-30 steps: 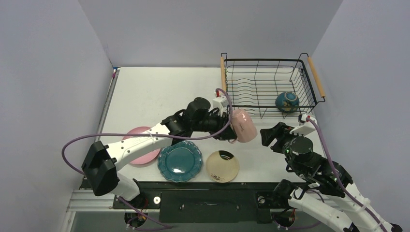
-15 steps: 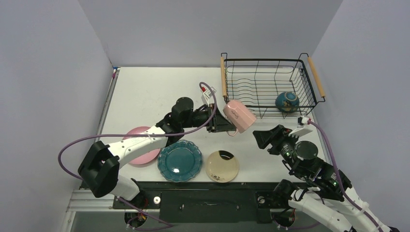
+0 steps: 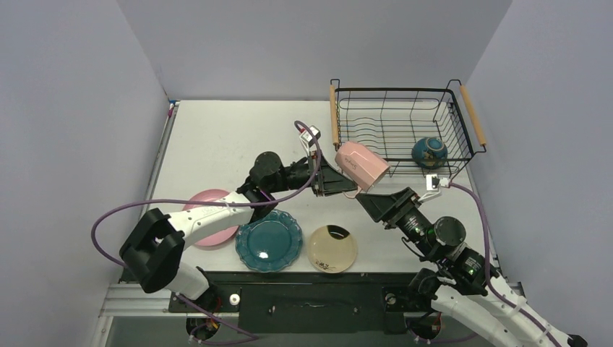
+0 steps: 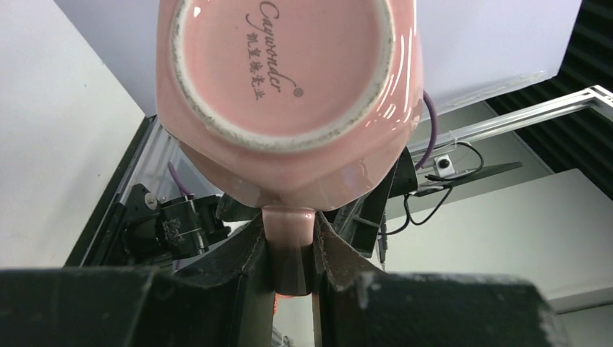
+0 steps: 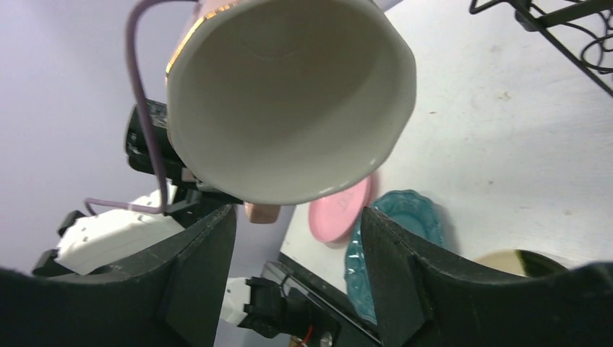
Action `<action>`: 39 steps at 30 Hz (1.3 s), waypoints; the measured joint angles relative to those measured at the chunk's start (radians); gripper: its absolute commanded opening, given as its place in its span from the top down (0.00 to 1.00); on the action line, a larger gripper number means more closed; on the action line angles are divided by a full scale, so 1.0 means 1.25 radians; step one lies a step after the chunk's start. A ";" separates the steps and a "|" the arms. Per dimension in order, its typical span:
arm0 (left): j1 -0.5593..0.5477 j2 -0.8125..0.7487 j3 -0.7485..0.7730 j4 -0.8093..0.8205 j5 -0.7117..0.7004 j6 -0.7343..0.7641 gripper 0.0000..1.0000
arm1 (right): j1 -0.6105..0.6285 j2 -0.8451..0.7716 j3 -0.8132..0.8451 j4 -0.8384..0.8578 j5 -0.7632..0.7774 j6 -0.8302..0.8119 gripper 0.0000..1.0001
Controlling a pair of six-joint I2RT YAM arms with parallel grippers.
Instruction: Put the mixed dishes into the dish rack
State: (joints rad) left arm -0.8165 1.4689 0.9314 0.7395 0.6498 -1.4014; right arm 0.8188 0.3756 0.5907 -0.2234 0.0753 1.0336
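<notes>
My left gripper (image 3: 334, 181) is shut on the handle of the pink cup (image 3: 361, 165) and holds it in the air, tilted, at the front left corner of the black wire dish rack (image 3: 405, 92). The left wrist view shows the cup's base (image 4: 285, 65) and the handle pinched between the fingers. My right gripper (image 3: 376, 204) is open just below the cup; its view looks into the cup's cream inside (image 5: 289, 94). The dark-teal bowl (image 3: 429, 152) sits in the rack. The pink plate (image 3: 212, 218), teal scalloped plate (image 3: 269, 241) and cream dish (image 3: 332, 249) lie on the table front.
The rack has two wooden bar handles (image 3: 334, 114). Grey walls close in the table on the left, back and right. A purple cable (image 3: 130, 210) loops from the left arm over the table's left side.
The left gripper has lifted the pink cup higher. The right gripper has swung left to just beneath the cup's mouth.
</notes>
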 measured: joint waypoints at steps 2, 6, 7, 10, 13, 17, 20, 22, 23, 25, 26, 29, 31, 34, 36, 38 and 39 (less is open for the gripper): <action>-0.001 0.008 -0.008 0.031 0.000 -0.027 1.00 | 0.000 0.000 -0.009 0.033 -0.002 0.019 0.43; -0.002 0.017 -0.038 0.075 -0.002 -0.069 1.00 | 0.000 -0.010 -0.016 0.060 -0.001 0.033 0.40; -0.001 0.017 -0.045 0.083 -0.004 -0.073 1.00 | 0.000 -0.016 -0.015 0.050 0.000 0.031 0.39; 0.004 0.017 -0.056 0.088 -0.004 -0.083 1.00 | 0.000 -0.033 0.011 -0.005 0.019 0.017 0.36; 0.006 0.017 -0.058 0.085 -0.004 -0.085 1.00 | 0.000 -0.051 0.048 -0.039 0.044 0.003 0.36; 0.002 0.018 -0.058 0.086 0.000 -0.085 1.00 | 0.000 -0.051 0.088 -0.054 0.077 -0.005 0.39; -0.010 0.020 -0.058 0.085 0.002 -0.083 1.00 | 0.000 -0.022 0.111 -0.055 0.097 -0.006 0.43; -0.023 0.024 -0.058 0.085 0.002 -0.079 1.00 | 0.000 0.005 0.120 -0.051 0.102 -0.006 0.47; -0.030 0.027 -0.058 0.085 0.002 -0.077 1.00 | 0.000 0.021 0.124 -0.049 0.102 -0.006 0.51; -0.048 0.033 -0.058 0.080 0.002 -0.067 1.00 | 0.000 0.051 0.128 -0.049 0.102 -0.005 0.57; -0.056 0.036 -0.058 0.079 0.002 -0.063 1.00 | 0.000 0.061 0.128 -0.049 0.102 -0.003 0.61; -0.068 0.042 -0.058 0.079 -0.011 -0.058 1.00 | 0.000 0.069 0.127 -0.067 0.111 0.003 0.86; -0.069 0.042 -0.057 0.081 -0.014 -0.053 1.00 | 0.000 0.062 0.122 -0.067 0.116 0.024 1.00; -0.083 0.055 -0.055 0.082 -0.018 -0.049 1.00 | 0.008 0.050 0.116 -0.048 0.107 0.060 1.00; -0.086 0.061 -0.055 0.081 -0.018 -0.049 0.93 | 0.008 0.043 0.112 -0.061 0.109 0.066 1.00; -0.085 0.066 -0.055 0.079 -0.017 -0.049 0.76 | 0.008 0.044 0.110 -0.066 0.113 0.067 1.00; -0.085 0.067 -0.055 0.077 -0.016 -0.048 0.65 | 0.007 0.044 0.110 -0.069 0.115 0.069 1.00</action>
State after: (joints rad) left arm -0.9234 1.5528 0.8623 0.8356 0.6300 -1.4609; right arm 0.8280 0.4305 0.7284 -0.3096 0.2188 1.1194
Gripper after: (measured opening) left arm 0.169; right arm 0.069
